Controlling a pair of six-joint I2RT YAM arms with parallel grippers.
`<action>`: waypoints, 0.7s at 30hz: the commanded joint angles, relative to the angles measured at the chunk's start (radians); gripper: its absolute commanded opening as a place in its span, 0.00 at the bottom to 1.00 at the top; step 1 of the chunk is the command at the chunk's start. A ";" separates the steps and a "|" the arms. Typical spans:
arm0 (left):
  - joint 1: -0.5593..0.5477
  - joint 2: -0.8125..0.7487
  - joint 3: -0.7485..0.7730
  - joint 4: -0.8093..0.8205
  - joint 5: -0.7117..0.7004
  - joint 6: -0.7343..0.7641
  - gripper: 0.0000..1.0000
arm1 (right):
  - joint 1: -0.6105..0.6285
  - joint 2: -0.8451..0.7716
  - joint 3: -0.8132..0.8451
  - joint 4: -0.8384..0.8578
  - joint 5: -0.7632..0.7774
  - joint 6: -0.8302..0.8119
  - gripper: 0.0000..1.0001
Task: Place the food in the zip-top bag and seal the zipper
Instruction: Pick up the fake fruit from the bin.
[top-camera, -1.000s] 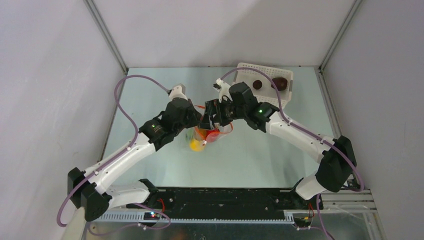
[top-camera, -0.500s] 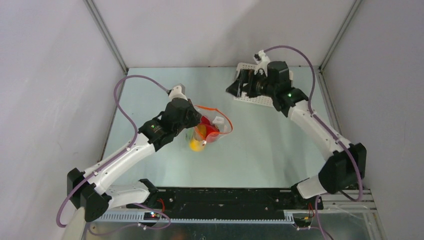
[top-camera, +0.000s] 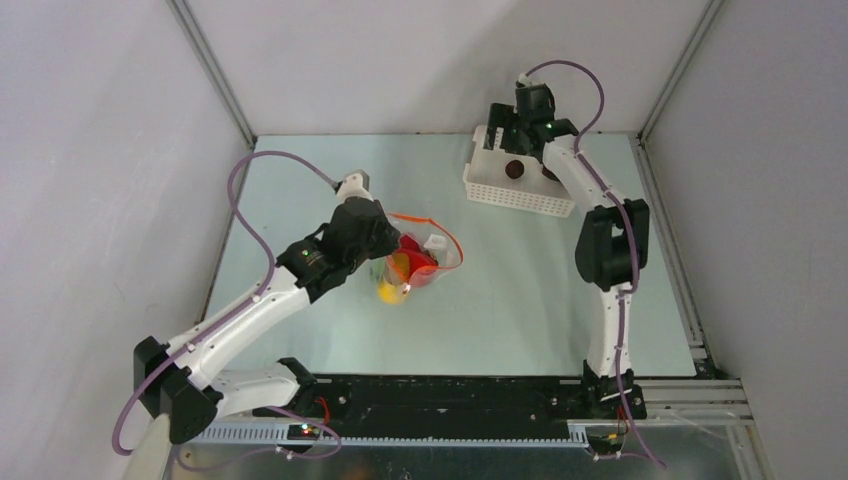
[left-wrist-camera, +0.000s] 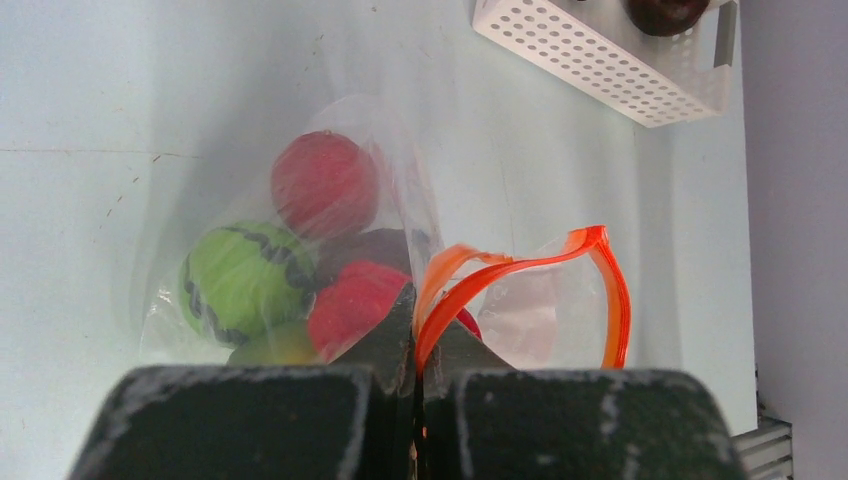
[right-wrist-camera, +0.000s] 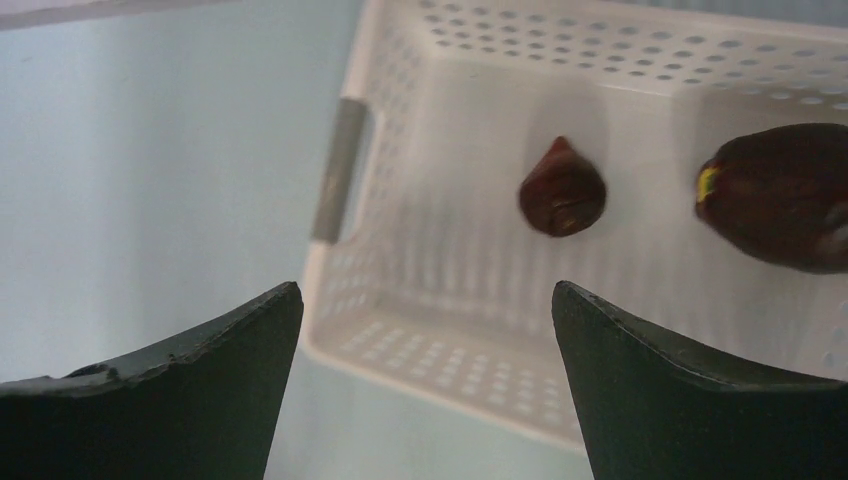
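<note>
The left end effector (left-wrist-camera: 414, 335) is clamped on the bag (left-wrist-camera: 400, 140) at its zipper (left-wrist-camera: 560, 248), with the orange-red strip pinched between the 2 closed fingers. From that grip the strip loops out to the right and back, so the mouth stands open. The bag rests on the surface (top-camera: 520, 290) near the middle, its body sagging away from the grip. A small white slider (top-camera: 437, 241) sits on the strip at the side of the mouth away from the left arm.

Food (top-camera: 412, 262) shows through the clear plastic in the left wrist view. A red ball (left-wrist-camera: 323, 183) lies farthest from the fingers, with a green ball with dark stripes (left-wrist-camera: 235, 282) below and left of it. A dark maroon piece (left-wrist-camera: 378, 245) sits between them and the strip. A 2nd red ball (left-wrist-camera: 355, 300) lies against the left finger, and a yellow-green piece (left-wrist-camera: 275, 345) is partly hidden behind that finger.

The right end effector (right-wrist-camera: 425, 295) hangs over the white perforated basket (right-wrist-camera: 620, 45) at the far right of the surface, its fingers wide apart. The basket is well apart from the bag. In it lie 2 dark maroon pieces, apart from each other: a small pointed one (right-wrist-camera: 562, 190) and a larger one (right-wrist-camera: 780, 195) with a yellow spot at its end
</note>
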 joint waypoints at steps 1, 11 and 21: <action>0.006 -0.015 0.033 -0.004 -0.043 0.014 0.00 | -0.035 0.128 0.160 -0.071 0.120 -0.025 1.00; 0.009 0.039 0.071 -0.014 -0.030 0.024 0.00 | -0.068 0.338 0.314 0.023 0.148 -0.126 0.99; 0.016 0.057 0.091 -0.023 -0.037 0.032 0.00 | -0.084 0.423 0.325 0.108 0.111 -0.118 0.92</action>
